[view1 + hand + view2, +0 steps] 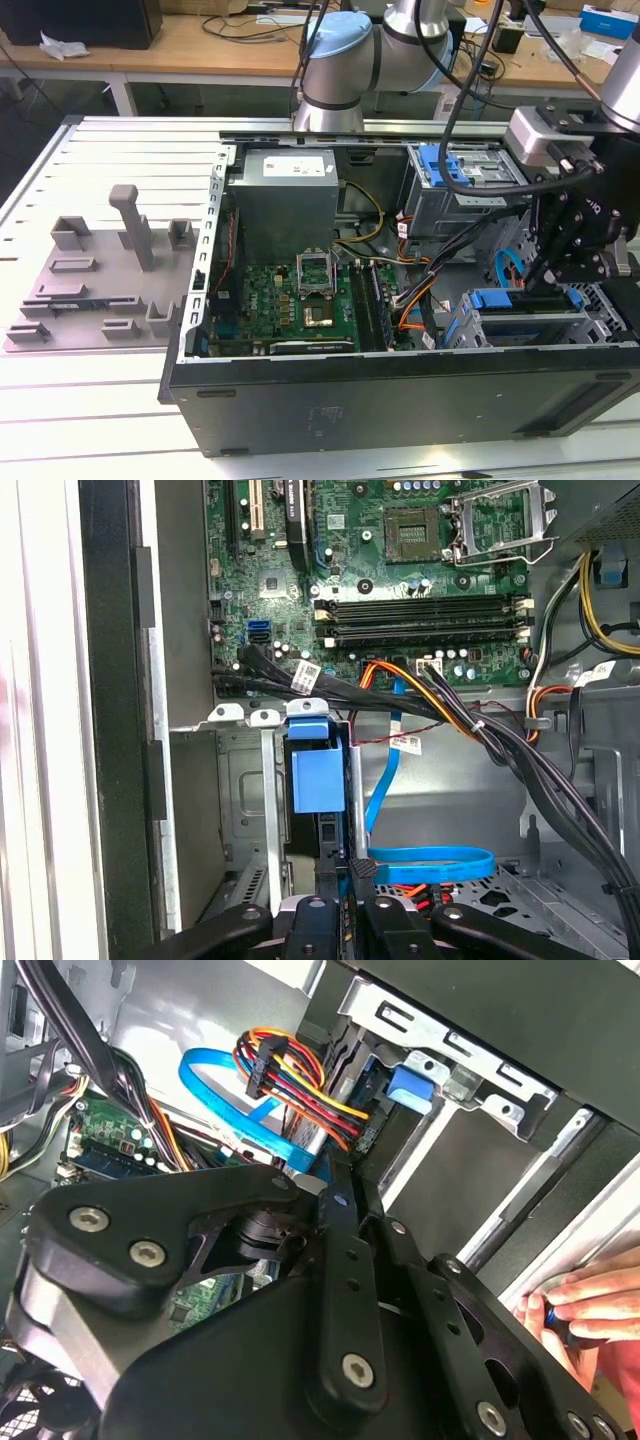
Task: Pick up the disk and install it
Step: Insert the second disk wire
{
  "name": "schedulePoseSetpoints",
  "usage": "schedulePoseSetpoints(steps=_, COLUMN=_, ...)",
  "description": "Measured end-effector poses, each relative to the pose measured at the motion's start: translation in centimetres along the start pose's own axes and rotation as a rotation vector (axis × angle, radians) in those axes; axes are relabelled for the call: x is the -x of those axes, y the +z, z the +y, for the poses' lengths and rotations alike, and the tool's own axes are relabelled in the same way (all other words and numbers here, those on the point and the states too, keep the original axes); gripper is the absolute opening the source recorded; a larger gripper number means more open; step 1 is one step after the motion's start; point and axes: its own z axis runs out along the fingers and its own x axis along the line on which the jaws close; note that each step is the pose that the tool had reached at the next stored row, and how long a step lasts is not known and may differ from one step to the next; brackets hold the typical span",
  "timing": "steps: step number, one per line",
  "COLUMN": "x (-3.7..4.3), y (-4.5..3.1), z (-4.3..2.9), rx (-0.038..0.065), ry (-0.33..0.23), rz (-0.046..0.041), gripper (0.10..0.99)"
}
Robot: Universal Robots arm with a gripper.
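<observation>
The computer case point(400, 400) has matt black outer panels and bare grey sheet-metal walls inside. The end effector point(560, 262) is matt black, its links fastened with shiny metal screws. The disk point(312, 780) sits in smooth blue plastic. The motherboard point(290, 300) is glossy green. The flat cable point(430, 865) is smooth blue plastic. The bench point(110, 160) is ribbed pale metal.

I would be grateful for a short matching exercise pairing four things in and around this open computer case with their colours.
Things:
1. Flat data cable
2. Motherboard
3. Power-supply box
4. End effector

Colours:
A. Black
B. Green
C. Blue
D. Grey

Pairs: 1-C, 2-B, 3-D, 4-A
</observation>
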Motion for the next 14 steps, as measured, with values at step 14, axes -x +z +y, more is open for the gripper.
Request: schedulePoseSetpoints(steps=14, x=-0.06, y=-0.13, z=0.00, rx=0.000, ry=-0.002, rz=-0.0029, gripper=0.235)
